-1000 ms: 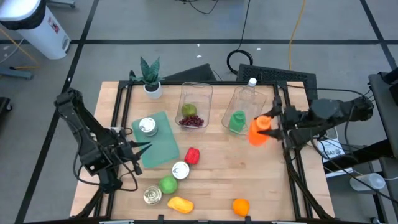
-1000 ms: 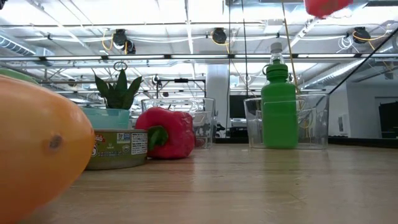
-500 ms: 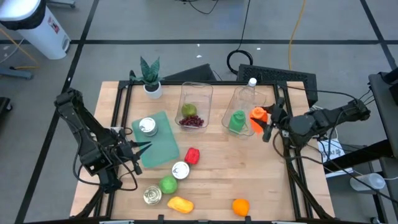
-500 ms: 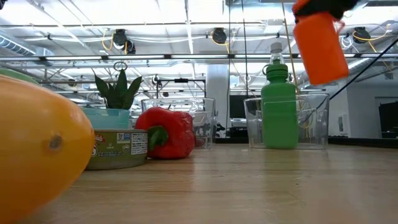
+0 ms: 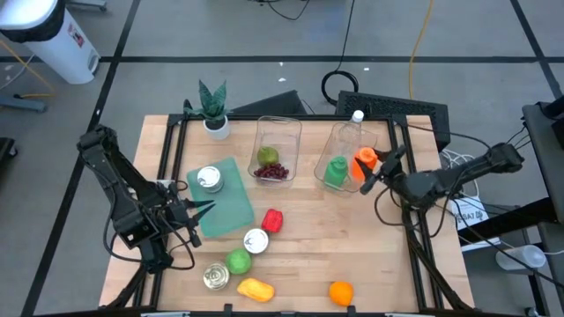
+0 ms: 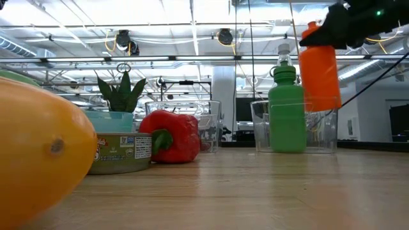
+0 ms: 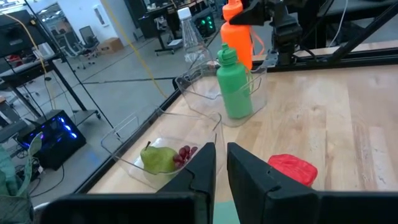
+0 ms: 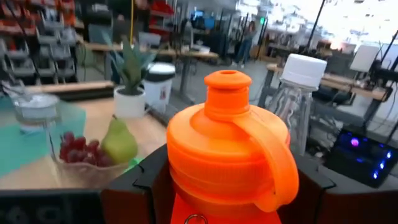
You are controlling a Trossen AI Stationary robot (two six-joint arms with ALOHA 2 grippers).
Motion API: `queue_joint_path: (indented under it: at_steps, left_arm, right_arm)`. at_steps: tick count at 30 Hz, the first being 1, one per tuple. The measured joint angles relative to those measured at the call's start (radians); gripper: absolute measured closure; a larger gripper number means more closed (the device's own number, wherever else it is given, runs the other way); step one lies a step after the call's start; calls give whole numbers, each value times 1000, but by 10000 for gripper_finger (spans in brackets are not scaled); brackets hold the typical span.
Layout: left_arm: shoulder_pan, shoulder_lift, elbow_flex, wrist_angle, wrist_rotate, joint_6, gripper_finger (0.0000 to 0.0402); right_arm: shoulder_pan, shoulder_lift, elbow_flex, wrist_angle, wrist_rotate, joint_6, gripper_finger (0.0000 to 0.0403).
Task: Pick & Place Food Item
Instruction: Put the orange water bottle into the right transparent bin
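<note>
My right gripper (image 5: 377, 173) is shut on an orange bottle (image 6: 319, 70), which it holds upright over the right side of a clear bin (image 5: 342, 134) at the table's far right. A green bottle (image 6: 286, 112) and a clear bottle (image 8: 298, 93) stand in that bin. A red pepper (image 5: 272, 220) lies mid-table, and a pear (image 5: 267, 157) and grapes (image 5: 273, 173) lie in a second clear bin. My left gripper (image 7: 221, 168) is shut on nothing, above a green mat (image 5: 225, 207) at the left. My right gripper pinches the orange bottle's upper body (image 8: 186, 186), just under the cap, between its two fingers (image 8: 134, 186), one on each side. The fingers come level from the table's right side. The bottle (image 5: 364, 163) stands upright, clear of the table, its lower end about level with the bin's rim.
Near the front edge lie a yellow fruit (image 5: 255, 289), an orange (image 5: 341, 292), a green apple (image 5: 238, 261) and two cans (image 5: 215, 276) (image 5: 256, 240). A third can (image 5: 209, 179) stands on the mat. A potted plant (image 5: 212, 106) is at the far left.
My right gripper has come down with the orange bottle and moved toward the far edge, onto the bin. It has mostly rolled about its own length. The bottle, tilted before, now stands upright beside the green bottle.
</note>
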Motion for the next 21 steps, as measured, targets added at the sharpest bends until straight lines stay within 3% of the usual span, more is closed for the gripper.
queue_joint_path:
  at_steps: [6,9,21]
  left_arm:
    - [0,0,0,0,4,0,352]
    - [-2,0,0,2,5,0,352]
    - [-2,0,0,4,-2,1,352]
  right_arm:
    - [0,-24,-163,470,-2,-237,208]
    - [0,-24,-232,615,-6,-286,208]
    - [0,5,-296,588,-10,-181,208]
